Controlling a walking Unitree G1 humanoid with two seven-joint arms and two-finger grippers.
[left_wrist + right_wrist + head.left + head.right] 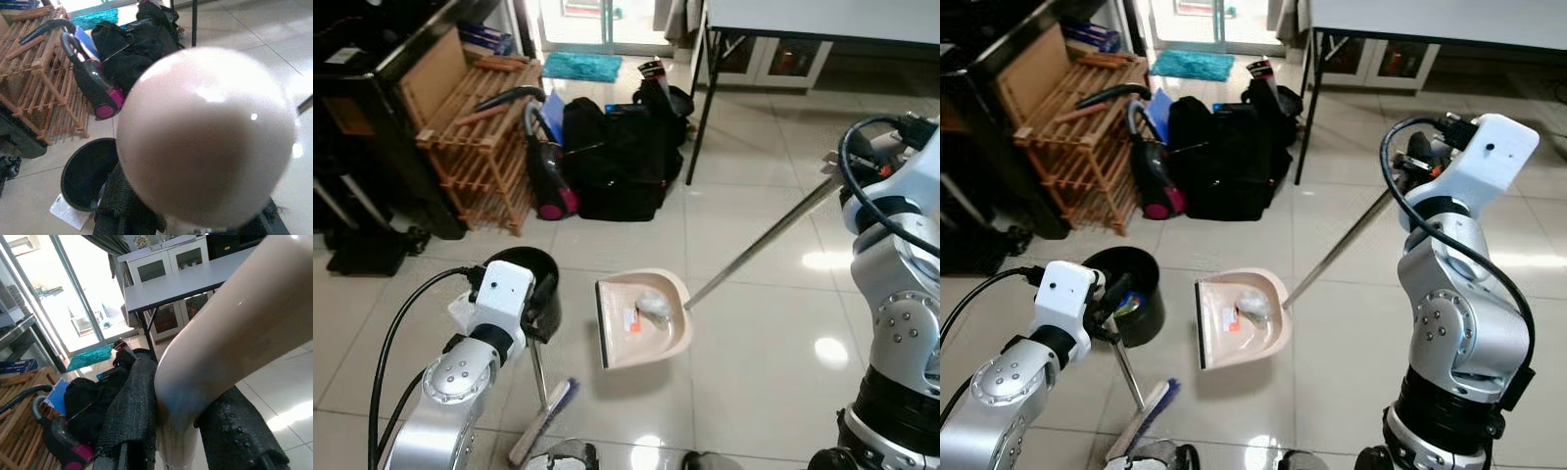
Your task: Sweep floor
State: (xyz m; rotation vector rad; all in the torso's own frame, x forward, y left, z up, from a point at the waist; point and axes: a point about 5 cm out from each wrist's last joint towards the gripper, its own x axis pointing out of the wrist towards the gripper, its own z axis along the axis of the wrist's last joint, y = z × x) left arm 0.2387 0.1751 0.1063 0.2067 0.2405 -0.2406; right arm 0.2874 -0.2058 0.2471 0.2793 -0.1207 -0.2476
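A pale dustpan [646, 328] is held above the tiled floor with a crumpled white scrap [653, 305] inside. Its long metal handle [764, 240] slants up to my right gripper [1417, 162], which is shut on the handle's pale grip [220, 333] between black fingers [132, 411]. My left gripper [544, 305] is shut on the thin broom stick [538, 372], whose rounded pale top [205, 137] looms in the left wrist view. The broom's brush head [543, 423] rests on the floor near my feet. A black bin [1131, 294] stands just behind the left gripper.
A wooden rack [475, 127] leans at the back left beside a pink and black vacuum cleaner [543, 166] and black bags [622, 157]. A table's black leg [705, 93] stands behind them. A white paper [68, 213] lies by the bin. Open tiles stretch to the right.
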